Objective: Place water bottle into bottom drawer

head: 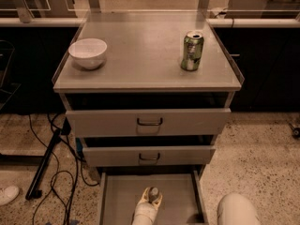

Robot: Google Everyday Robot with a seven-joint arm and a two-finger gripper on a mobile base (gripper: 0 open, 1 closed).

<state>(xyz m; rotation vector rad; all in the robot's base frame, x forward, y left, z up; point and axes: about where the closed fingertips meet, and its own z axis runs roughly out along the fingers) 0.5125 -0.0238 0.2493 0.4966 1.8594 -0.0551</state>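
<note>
Only the top of the water bottle point(153, 193) shows: a small, round, pale grey cap seen from above. It stands upright inside the open bottom drawer point(121, 197), near the middle of the grey floor. The pale tool point(152, 198) is clamped around it, one finger on each side. I count one bottle, one green can point(192, 50) and one white bowl point(87, 53) on the worktop point(140, 60), and three drawers.
</note>
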